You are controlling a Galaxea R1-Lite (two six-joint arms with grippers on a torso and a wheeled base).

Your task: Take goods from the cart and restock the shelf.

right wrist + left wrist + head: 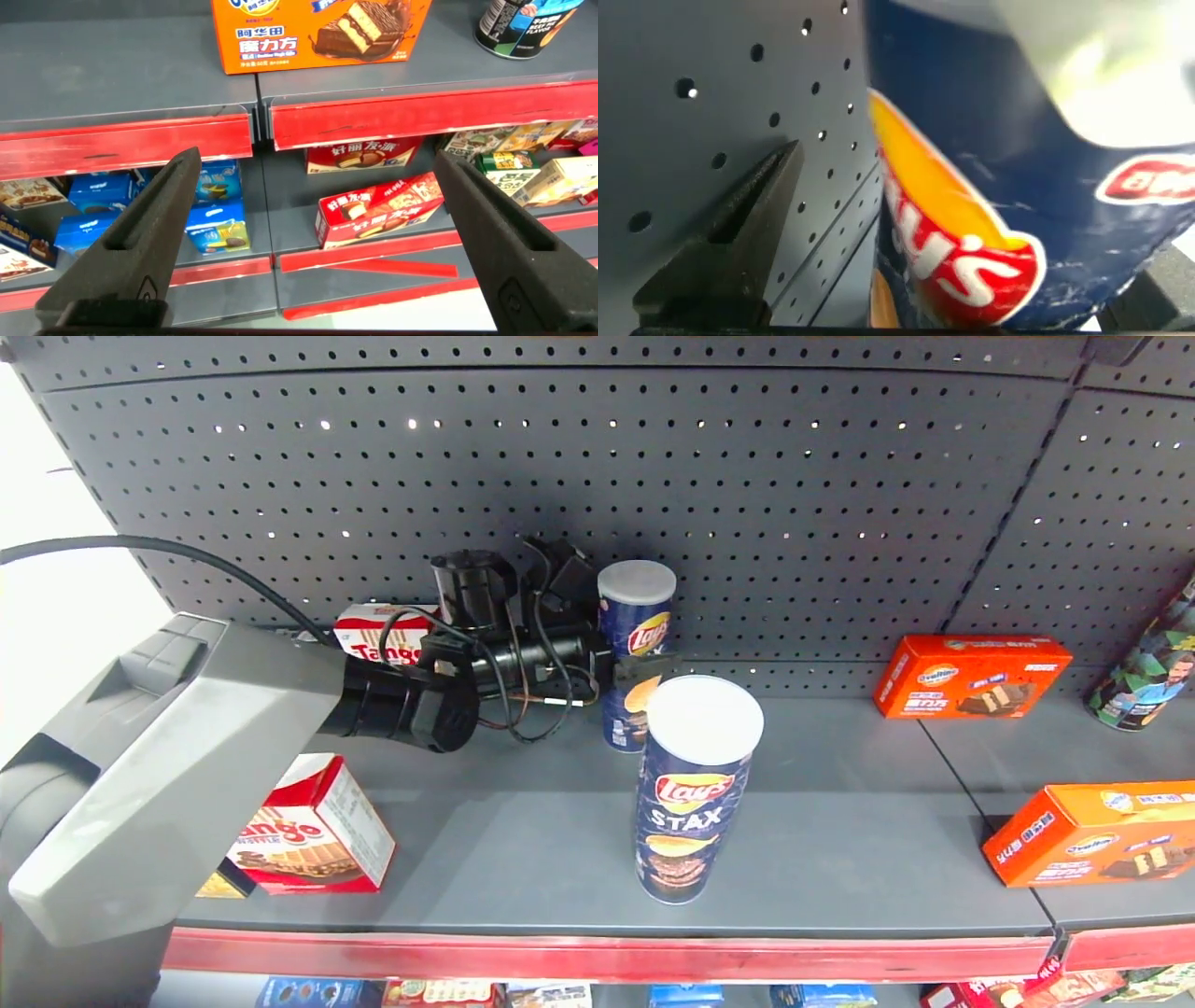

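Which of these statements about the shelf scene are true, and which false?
1. The front dark blue cylindrical chip can lies on its side. False: it stands upright.
2. The right gripper has its jaws open and empty. True.
3. The left gripper is at the rear dark blue cylindrical chip can, near the grey pegboard. True.
4. The rear orange cardboard box is stacked on the front orange cardboard box. False: they lie apart.

The shelf (523,840) is viewed from above by the head camera. The rear can (637,611), shared with that view, is seen close between the open left fingers (738,243). Lower shelves (392,266) are faced beyond the right fingers (131,252), farther off.
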